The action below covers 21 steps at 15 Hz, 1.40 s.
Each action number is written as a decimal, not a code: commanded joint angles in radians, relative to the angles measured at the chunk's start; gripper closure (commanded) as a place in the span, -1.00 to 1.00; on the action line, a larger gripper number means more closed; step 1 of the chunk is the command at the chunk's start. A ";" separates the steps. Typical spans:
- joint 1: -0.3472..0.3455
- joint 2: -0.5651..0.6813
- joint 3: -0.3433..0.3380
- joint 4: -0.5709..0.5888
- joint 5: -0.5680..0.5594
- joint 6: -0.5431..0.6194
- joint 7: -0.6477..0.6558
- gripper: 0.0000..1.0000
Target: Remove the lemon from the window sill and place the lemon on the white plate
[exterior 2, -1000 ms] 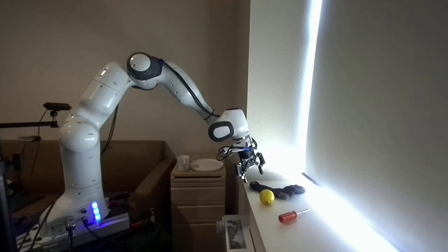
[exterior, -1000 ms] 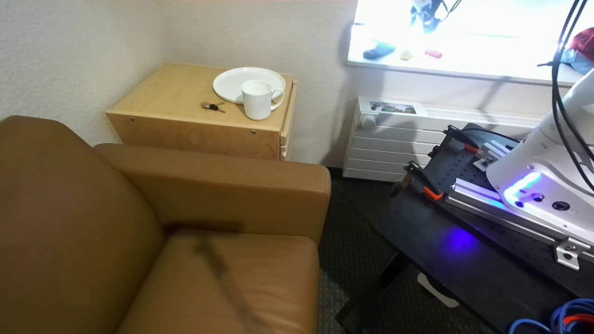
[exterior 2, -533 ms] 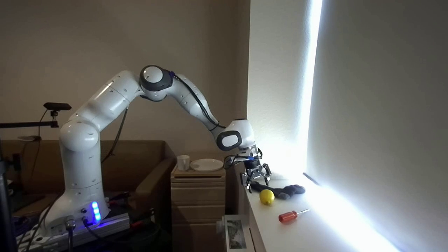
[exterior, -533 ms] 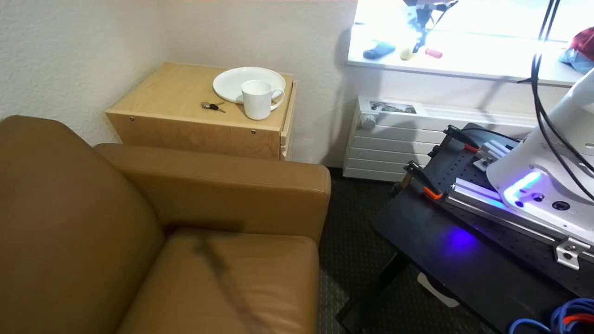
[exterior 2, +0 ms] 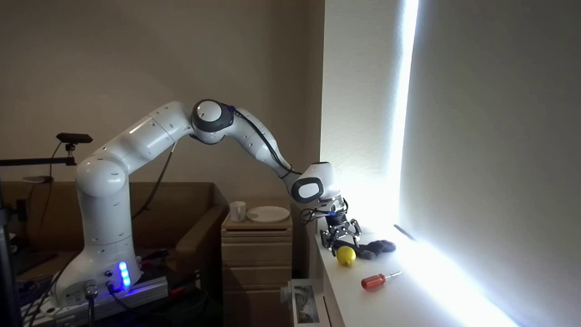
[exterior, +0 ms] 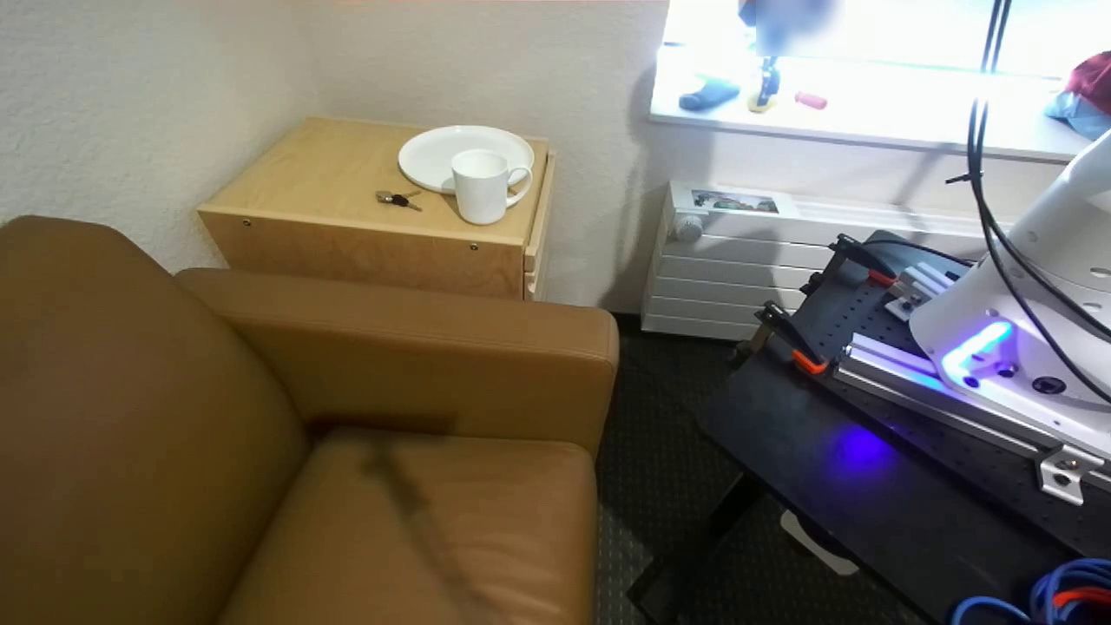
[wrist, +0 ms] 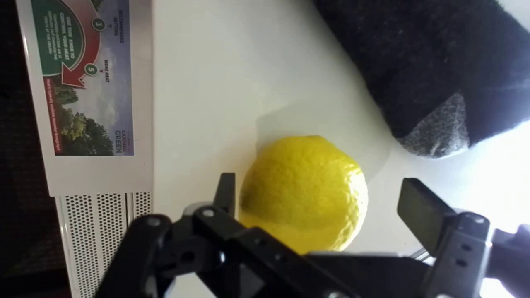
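The yellow lemon [wrist: 302, 190] rests on the white window sill [wrist: 198, 82]. It also shows in both exterior views [exterior 2: 346, 257] [exterior: 760, 106]. My gripper [wrist: 316, 190] is open around the lemon in the wrist view. One finger is close beside the lemon's left side, and the other stands apart on the right with a wider gap. In an exterior view the gripper [exterior 2: 345, 249] is low over the sill, its fingers just behind the lemon. The white plate [exterior: 427, 158] lies on the wooden cabinet; it also shows in an exterior view [exterior 2: 268, 214].
A dark sock [wrist: 422, 62] lies close to the lemon. A red screwdriver [exterior 2: 373, 281] lies nearer on the sill. The radiator [exterior: 720, 278] stands below the sill. A white mug [exterior: 479, 187] stands at the plate's edge, with keys [exterior: 399, 200] beside it. A brown sofa [exterior: 417, 347] stands before the cabinet.
The arm has lowered and reached outward, bringing the gripper from above the sill's edge down to the lemon. The lemon and the other objects have not moved.
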 commanded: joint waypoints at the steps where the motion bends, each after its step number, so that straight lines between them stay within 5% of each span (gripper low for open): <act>1: -0.010 0.009 0.004 0.013 -0.019 -0.014 0.020 -1.00; 6: -0.009 0.042 -0.009 0.021 -0.028 -0.016 0.054 -1.00; 7: -0.012 0.046 -0.003 0.017 -0.024 -0.006 0.056 -0.50; 12: -0.015 0.048 0.003 0.020 -0.025 -0.002 0.049 0.04; 15: -0.024 0.036 0.016 0.016 -0.020 -0.020 0.037 0.05; 21: -0.102 -0.234 0.177 -0.229 0.013 -0.026 -0.306 0.05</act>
